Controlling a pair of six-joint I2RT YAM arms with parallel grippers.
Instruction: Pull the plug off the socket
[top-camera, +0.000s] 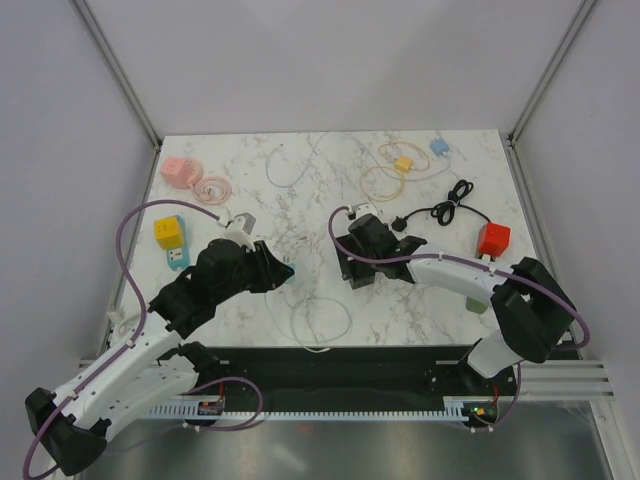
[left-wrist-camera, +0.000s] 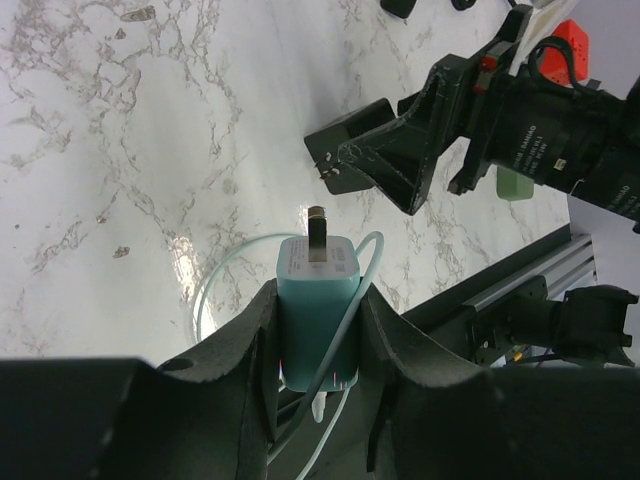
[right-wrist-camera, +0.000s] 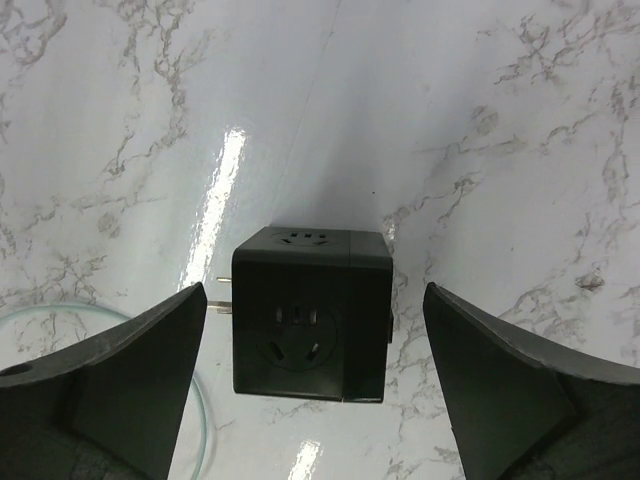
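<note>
Teal plug (left-wrist-camera: 318, 300) is clamped between the two fingers (left-wrist-camera: 255, 335) of the left gripper (left-wrist-camera: 318, 345), which is closed on its sides. The metal prongs (left-wrist-camera: 318, 218) are bare and point away from the wrist, not inserted in anything. A pale teal cable (left-wrist-camera: 372, 255) leaves the plug's rear end and curves past it; on the counter (top-camera: 310, 215) it lies in a loose loop just in front of the arms.

Black cube socket (right-wrist-camera: 310, 315) sits on the counter, apart from the plug, with outlet faces visible on its top and near side. Two small metal pins (right-wrist-camera: 218, 295) show at its left side in the right wrist view. The right gripper (right-wrist-camera: 310, 300) is open and straddles the socket, one finger (right-wrist-camera: 130, 370) on each side, with a gap to the cube on both sides and no contact.

From the top view the left gripper (top-camera: 278, 272) with the plug (top-camera: 288, 272) is left of centre, and the right gripper (top-camera: 358, 258) is just to its right with a clear gap between them. The socket itself is mostly hidden under the right gripper there.

Other things on the counter:
- yellow cube (top-camera: 168, 231) at the left edge
- pink adapter (top-camera: 180, 170) with a coiled pink cord (top-camera: 212, 187) at far left
- red cube (top-camera: 493, 239) with a black cord (top-camera: 450, 205) at right
- small yellow adapter (top-camera: 404, 163) and small blue adapter (top-camera: 439, 146) at far right
</note>
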